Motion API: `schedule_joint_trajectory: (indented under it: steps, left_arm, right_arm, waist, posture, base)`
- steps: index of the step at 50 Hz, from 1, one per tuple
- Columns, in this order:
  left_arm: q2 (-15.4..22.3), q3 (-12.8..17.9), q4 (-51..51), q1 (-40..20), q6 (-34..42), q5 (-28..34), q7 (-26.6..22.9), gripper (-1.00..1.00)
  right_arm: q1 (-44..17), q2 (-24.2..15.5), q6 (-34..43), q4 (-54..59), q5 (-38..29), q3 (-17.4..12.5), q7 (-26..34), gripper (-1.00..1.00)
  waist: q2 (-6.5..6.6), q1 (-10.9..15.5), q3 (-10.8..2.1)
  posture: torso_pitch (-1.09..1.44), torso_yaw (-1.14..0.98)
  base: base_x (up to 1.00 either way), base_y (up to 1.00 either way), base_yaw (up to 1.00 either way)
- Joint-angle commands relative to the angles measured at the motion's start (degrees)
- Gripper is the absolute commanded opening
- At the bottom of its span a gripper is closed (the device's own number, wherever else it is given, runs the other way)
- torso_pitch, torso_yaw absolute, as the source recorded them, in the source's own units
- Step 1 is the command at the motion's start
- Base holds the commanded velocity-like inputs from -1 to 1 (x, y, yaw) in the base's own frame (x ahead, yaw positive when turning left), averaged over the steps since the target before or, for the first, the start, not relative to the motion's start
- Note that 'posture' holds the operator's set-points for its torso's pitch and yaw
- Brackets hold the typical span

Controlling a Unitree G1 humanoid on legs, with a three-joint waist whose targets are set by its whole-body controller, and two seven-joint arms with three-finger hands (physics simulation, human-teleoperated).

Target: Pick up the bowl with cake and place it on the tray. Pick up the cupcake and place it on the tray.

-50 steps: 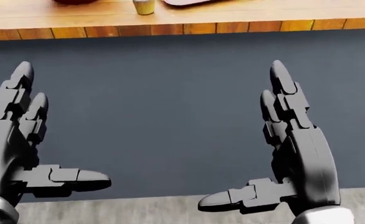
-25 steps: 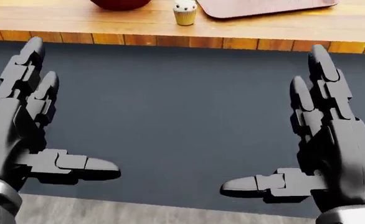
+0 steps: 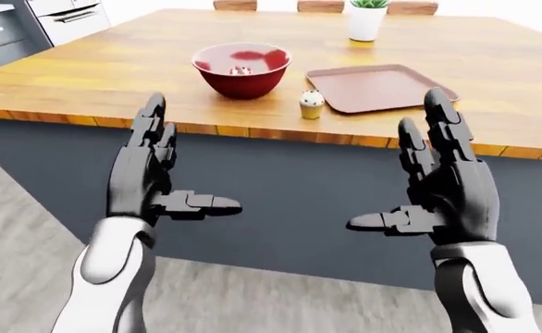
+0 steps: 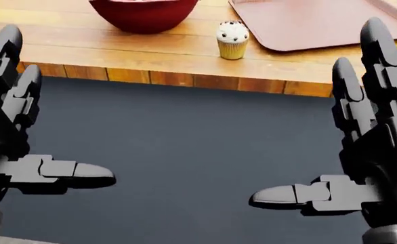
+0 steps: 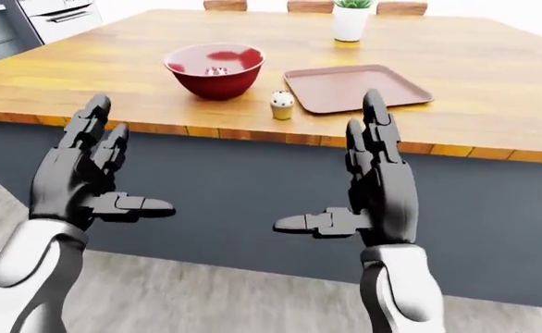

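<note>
While both arms are raised short of the counter, I log the left hand as empty, palm turned inward, its two long fingers apart and pointing up, thumb stretched sideways toward the right. The right hand mirrors it: fingers spread and upright, thumb pointing left, nothing held. Both hands sit over the dark island panel, on the near side of the wooden countertop, with open room between them and neither touching the edge. On the countertop, near its near edge: a red bowl with a small piece of cake inside, left of centre; a cupcake with white frosting, just right of the bowl and slightly nearer, standing apart from it; a flat brown tray, right of the cupcake and slightly farther, bare. A white pot with a green plant stands well beyond the tray at the far side. Grey floor shows at lower left, and grey drawers at the far left.
</note>
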Motion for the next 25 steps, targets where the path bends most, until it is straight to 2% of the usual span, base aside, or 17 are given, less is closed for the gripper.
schedule_joint_trajectory:
  steps: [1, 2, 3, 4, 7, 9, 11, 12, 13, 14, 15, 16, 17, 20, 23, 24, 25]
  left_arm:
    - [0.72, 0.22, -2.01, -1.62, 0.62, -0.7, 0.0, 1.0]
    - [0.78, 0.19, -2.02, -1.56, 0.56, -0.73, 0.0, 1.0]
    - [0.85, 0.2, -1.97, -1.53, 0.48, -0.74, -0.01, 1.0]
    - [0.96, 0.51, -2.1, -1.63, 0.7, -0.91, -0.07, 1.0]
    - [1.39, 1.26, -2.35, -2.2, 1.36, -1.39, -0.06, 1.0]
    - [1.62, 1.47, -2.87, -2.21, 1.75, -1.67, 0.06, 1.0]
    - [1.79, 1.76, -3.58, -2.5, 2.55, -2.02, 0.2, 1.0]
    - [1.91, 1.87, -3.68, -2.62, 2.74, -2.15, 0.24, 1.0]
    - [2.09, 2.16, -3.98, -2.86, 3.17, -2.39, 0.24, 1.0]
    - [2.23, 2.57, -4.12, -3.12, 3.5, -2.66, 0.29, 1.0]
    - [2.35, 2.8, -4.33, -3.23, 3.76, -2.87, 0.34, 1.0]
    - [2.47, 3.0, -4.43, -3.24, 3.82, -3.05, 0.38, 1.0]
    - [2.59, 3.13, -4.4, -3.12, 3.66, -3.23, 0.42, 1.0]
    - [2.95, 3.93, -5.03, -3.3, 4.35, -4.03, 0.62, 1.0]
    - [3.07, 3.95, -4.87, -2.84, 3.9, -4.33, 0.8, 1.0]
    - [3.07, 3.87, -4.72, -2.67, 3.62, -4.34, 0.84, 1.0]
    - [3.03, 3.77, -4.47, -2.41, 3.2, -4.34, 0.88, 1.0]
  right_arm:
    - [-0.89, -0.25, -0.36, -1.97, 0.84, -0.79, -0.46, 1.0]
    - [-1.03, -0.32, -0.34, -1.96, 1.04, -1.01, -0.59, 1.0]
    - [-1.2, -0.42, -0.21, -2.25, 1.37, -1.16, -0.74, 1.0]
    - [-1.37, -0.5, -0.04, -2.45, 1.6, -1.26, -0.92, 1.0]
    - [-1.83, -0.91, 0.2, -3.08, 2.2, -1.67, -1.24, 1.0]
    - [-1.94, -1.15, 0.22, -3.51, 2.66, -2.25, -1.4, 1.0]
    - [-2.07, -1.39, 0.44, -3.88, 3.03, -2.59, -1.55, 1.0]
    - [-2.17, -1.47, 0.58, -4.09, 3.36, -2.91, -1.62, 1.0]
    - [-2.18, -1.53, 0.65, -4.29, 3.76, -3.34, -1.7, 1.0]
    - [-2.13, -1.58, 0.6, -4.4, 4.06, -3.59, -1.8, 1.0]
    - [-2.1, -1.69, 0.57, -4.47, 4.17, -3.68, -1.89, 1.0]
    - [-2.14, -1.76, 0.78, -4.73, 4.43, -3.86, -2.01, 1.0]
    - [-2.21, -1.82, 0.85, -5.14, 4.81, -4.04, -2.15, 1.0]
    - [-2.56, -2.1, 0.86, -5.16, 5.55, -4.57, -2.6, 1.0]
    - [-2.41, -2.27, 0.2, -4.36, 5.51, -4.38, -2.74, 1.0]
    - [-2.36, -2.28, -0.02, -4.2, 5.5, -4.36, -2.77, 1.0]
    - [-2.25, -2.19, -0.29, -4.02, 5.67, -4.48, -2.82, 1.0]
  waist:
    - [-0.06, -0.32, -0.27]
    - [-1.49, 0.1, 1.18]
    - [-1.69, -1.02, 0.11]
    - [-1.86, -0.99, -0.54]
    - [-1.28, -1.25, -0.8]
    - [-0.06, -1.26, -0.97]
    - [2.01, -0.97, -1.11]
    - [3.69, -0.61, -1.47]
    - [6.3, -0.19, -1.87]
    - [4.02, -0.54, -2.35]
    - [4.47, -0.07, -1.59]
    - [4.73, 0.3, -1.57]
    - [4.43, 0.07, -1.96]
    - [2.91, -0.18, -2.39]
    - [1.28, -0.79, -1.72]
    - [0.57, -0.88, -1.98]
    - [-1.09, -0.83, -1.53]
  posture:
    - [0.0, 0.0]
    - [0.0, 0.0]
    - [0.0, 0.0]
    - [0.0, 0.0]
    - [0.0, 0.0]
    - [0.0, 0.0]
    - [0.0, 0.0]
    - [0.0, 0.0]
    - [0.0, 0.0]
    - [0.0, 0.0]
    - [0.0, 0.0]
    - [0.0, 0.0]
    - [0.0, 0.0]
    - [0.0, 0.0]
    - [0.0, 0.0]
    - [0.0, 0.0]
    - [0.0, 0.0]
  base:
    - [0.45, 0.13, 0.0]
    - [0.43, 0.14, 0.0]
    - [0.36, 0.13, 0.0]
    - [0.27, 0.13, 0.0]
    - [0.19, 0.14, 0.0]
    - [0.07, 0.14, 0.0]
    - [0.02, 0.14, 0.0]
    - [0.0, 0.16, 0.0]
    - [0.0, 0.15, 0.0]
    - [0.0, 0.16, 0.0]
    - [0.0, 0.15, 0.0]
    - [0.0, 0.16, 0.0]
    - [0.0, 0.17, 0.0]
    - [0.0, 0.16, 0.0]
    - [0.0, 0.16, 0.0]
    - [0.14, 0.27, 0.0]
    - [0.3, 0.27, 0.0]
